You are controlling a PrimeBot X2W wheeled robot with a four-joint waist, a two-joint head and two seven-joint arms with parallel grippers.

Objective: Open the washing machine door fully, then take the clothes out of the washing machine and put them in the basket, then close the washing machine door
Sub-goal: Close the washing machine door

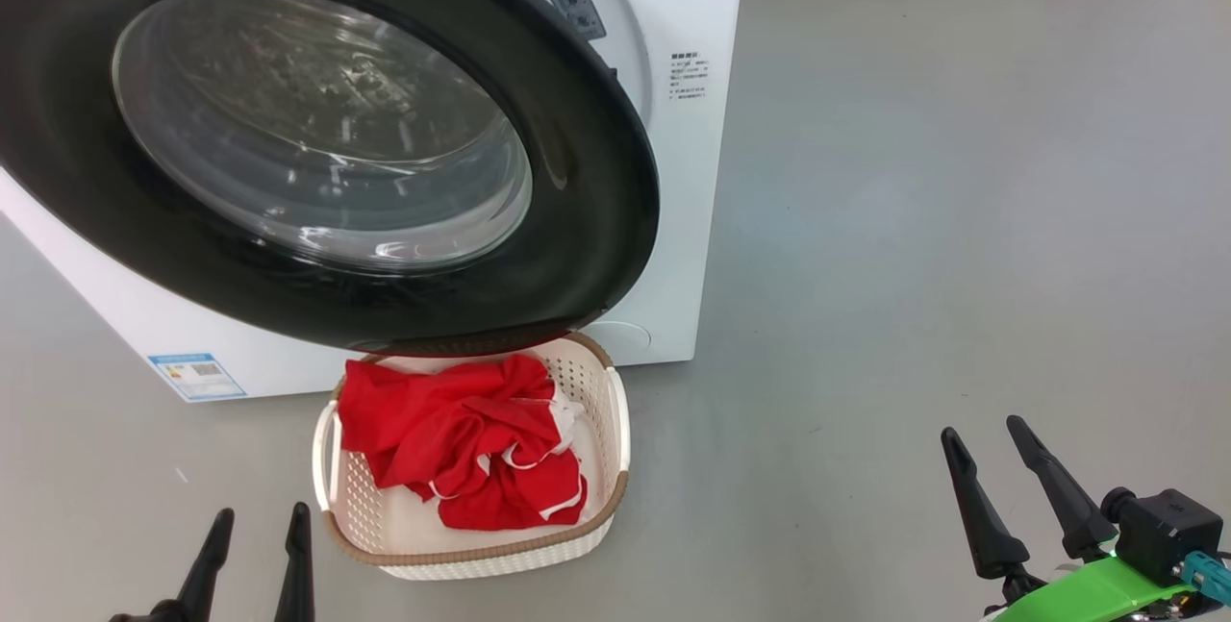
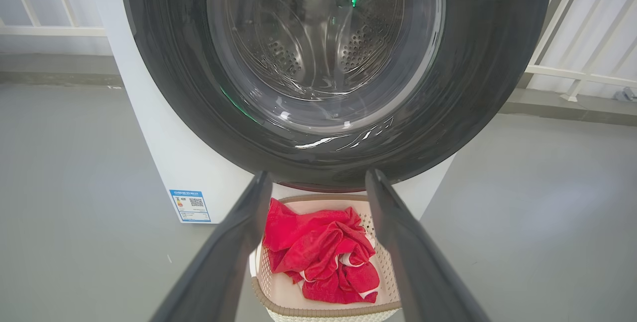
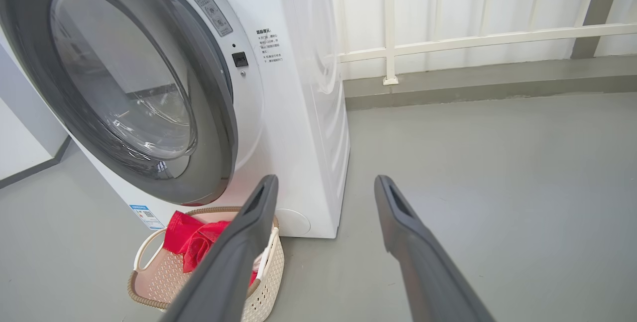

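1. My left gripper point(image 1: 263, 512) and right gripper point(image 1: 982, 428) both stand spread wide, grasping nothing.
2. The clothes point(image 1: 462, 439) lie heaped in the basket point(image 1: 481, 557), just before the washing machine point(image 1: 697, 218).
3. The washing machine door point(image 1: 596, 218) covers the mouth and hides the basket's far rim; I cannot tell whether it is latched.
4. Through its glass I make out the drum point(image 2: 358, 48) dimly.

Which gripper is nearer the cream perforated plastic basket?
Left. The left gripper is just off the near-left corner of the cream perforated plastic basket; the right gripper is far to its right.

Grey floor point(image 1: 914, 218) (white railing point(image 3: 448, 45) behind)
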